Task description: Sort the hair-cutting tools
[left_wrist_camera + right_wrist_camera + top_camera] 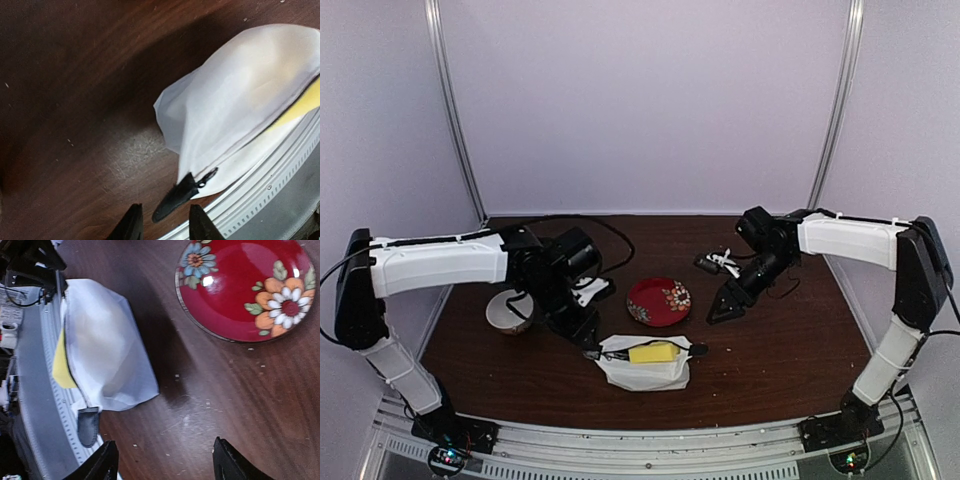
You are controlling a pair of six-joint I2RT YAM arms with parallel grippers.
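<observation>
Two grippers, fingers apart, holding nothing. Left gripper (165, 206) at zip pull (175, 198) of pouch (235, 100); right gripper (165, 441) beside plate (250, 285). Tools (718, 263) lie in front of plate, unsorted. Risk: pouch sits near table (790, 360) edge; careless tug may drag it off.

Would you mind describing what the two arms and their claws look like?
The left arm and the right arm both have glossy white shells on their long links, black joint housings, and thin black cables running along the top. Each ends in a black claw, the left claw and the right claw, with two tapered, pointed fingers.
</observation>
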